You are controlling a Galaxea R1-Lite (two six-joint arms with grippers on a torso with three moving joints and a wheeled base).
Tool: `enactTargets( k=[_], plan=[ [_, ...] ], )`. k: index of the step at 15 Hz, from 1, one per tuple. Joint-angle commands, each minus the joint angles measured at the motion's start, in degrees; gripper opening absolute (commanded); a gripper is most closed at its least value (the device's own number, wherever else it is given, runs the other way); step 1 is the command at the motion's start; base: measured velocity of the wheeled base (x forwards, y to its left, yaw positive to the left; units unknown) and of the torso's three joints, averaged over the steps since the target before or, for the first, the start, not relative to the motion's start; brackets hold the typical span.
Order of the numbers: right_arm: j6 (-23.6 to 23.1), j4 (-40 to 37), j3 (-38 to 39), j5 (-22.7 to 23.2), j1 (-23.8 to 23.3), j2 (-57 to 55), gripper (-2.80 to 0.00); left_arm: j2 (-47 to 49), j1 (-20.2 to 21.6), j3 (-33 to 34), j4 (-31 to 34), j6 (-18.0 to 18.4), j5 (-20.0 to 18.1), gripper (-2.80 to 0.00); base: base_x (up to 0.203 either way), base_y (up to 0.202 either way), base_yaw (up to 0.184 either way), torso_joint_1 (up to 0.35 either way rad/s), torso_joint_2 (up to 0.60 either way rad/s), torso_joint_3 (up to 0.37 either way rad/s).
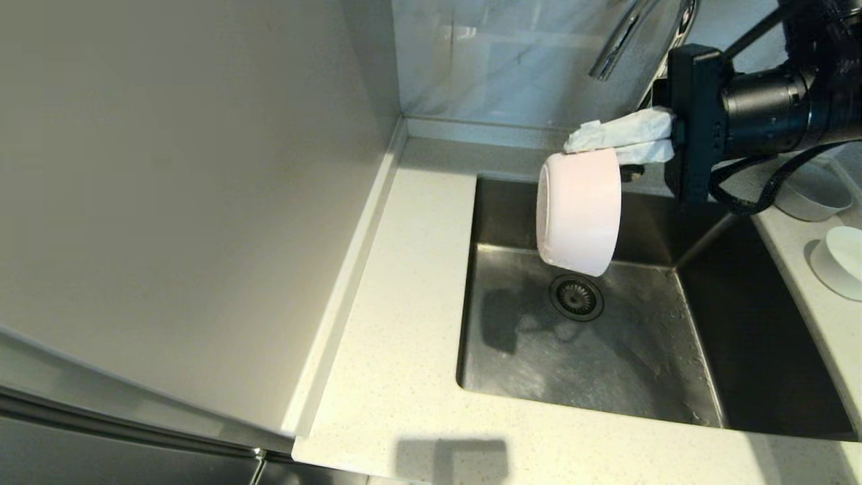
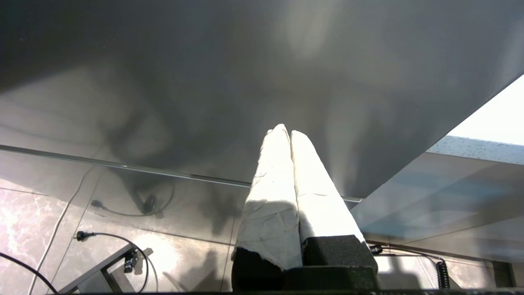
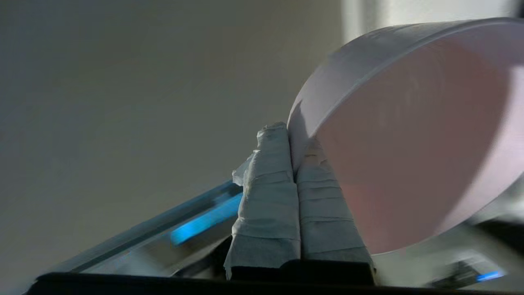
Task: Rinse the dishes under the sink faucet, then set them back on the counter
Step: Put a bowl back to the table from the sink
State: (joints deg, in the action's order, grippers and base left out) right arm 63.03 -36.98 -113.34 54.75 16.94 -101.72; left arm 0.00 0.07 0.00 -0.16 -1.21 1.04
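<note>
My right gripper (image 1: pixel 592 145) is shut on the rim of the pale pink bowl (image 1: pixel 579 212), which hangs on edge over the back of the steel sink (image 1: pixel 512 350), above the drain strainer (image 1: pixel 576 296). The wrist view shows one taped finger inside the pink bowl (image 3: pixel 409 139) and one outside its wall, at my right gripper (image 3: pixel 292 131). The chrome faucet (image 1: pixel 623 40) rises behind the bowl; no water shows. The light grey bowl (image 1: pixel 811 192) and the white bowl (image 1: pixel 842 259) stand on the counter (image 1: pixel 397 323) right of the sink. My left gripper (image 2: pixel 285 132) is shut, empty, and out of the head view.
A tall grey cabinet side (image 1: pixel 168 202) walls off the left. The marbled wall panel (image 1: pixel 505 60) stands behind the counter's low raised edge. Beneath the left arm lie a glossy cabinet front (image 2: pixel 204 82) and a tiled floor with cables (image 2: pixel 102 237).
</note>
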Motion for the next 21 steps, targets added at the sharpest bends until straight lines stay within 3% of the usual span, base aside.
enactTargets(
  k=[1, 3, 5, 7, 11, 13, 17, 19, 21],
  plan=[
    [15.5, 4.6, -0.8, 9.6, 0.0, -2.9, -2.80, -0.2, 0.0, 0.0, 0.0, 0.0, 0.0, -2.80, 0.000, 0.000, 0.000, 0.000, 0.00, 0.000],
    [29.4, 15.5, -0.8, 13.2, 0.1, -5.3, -2.80, -0.2, 0.0, 0.0, 0.0, 0.0, 0.0, -2.80, 0.000, 0.000, 0.000, 0.000, 0.00, 0.000],
    [36.5, 24.6, -0.3, 14.4, 0.2, -7.6, -2.80, -0.2, 0.0, 0.0, 0.0, 0.0, 0.0, -2.80, 0.000, 0.000, 0.000, 0.000, 0.00, 0.000],
    [38.7, 28.3, -0.2, 14.6, 0.1, -9.0, -2.80, -0.2, 0.0, 0.0, 0.0, 0.0, 0.0, -2.80, 0.000, 0.000, 0.000, 0.000, 0.00, 0.000],
    [37.0, 28.7, -0.2, 15.1, -0.2, -9.3, -2.80, -0.2, 0.0, 0.0, 0.0, 0.0, 0.0, -2.80, 0.000, 0.000, 0.000, 0.000, 0.00, 0.000],
    [32.4, 28.6, 2.3, 15.2, -2.7, -7.6, -2.80, -0.2, 0.0, 0.0, 0.0, 0.0, 0.0, -2.80, 0.000, 0.000, 0.000, 0.000, 0.00, 0.000],
    [17.1, 28.3, 14.3, 18.0, -12.8, 0.2, -2.80, -0.2, 0.0, 0.0, 0.0, 0.1, 0.0, -2.80, 0.000, 0.000, 0.000, 0.000, 0.00, 0.000],
    [6.1, 28.3, 19.8, 18.8, -18.6, 4.4, -2.80, -0.2, 0.0, 0.0, 0.0, 0.0, 0.0, -2.80, 0.000, 0.000, 0.000, 0.000, 0.00, 0.000],
    [-8.1, 28.3, 22.1, 18.8, -23.5, 7.3, -2.80, -0.2, 0.0, 0.0, 0.0, 0.0, 0.0, -2.80, 0.000, 0.000, 0.000, 0.000, 0.00, 0.000]
  ],
)
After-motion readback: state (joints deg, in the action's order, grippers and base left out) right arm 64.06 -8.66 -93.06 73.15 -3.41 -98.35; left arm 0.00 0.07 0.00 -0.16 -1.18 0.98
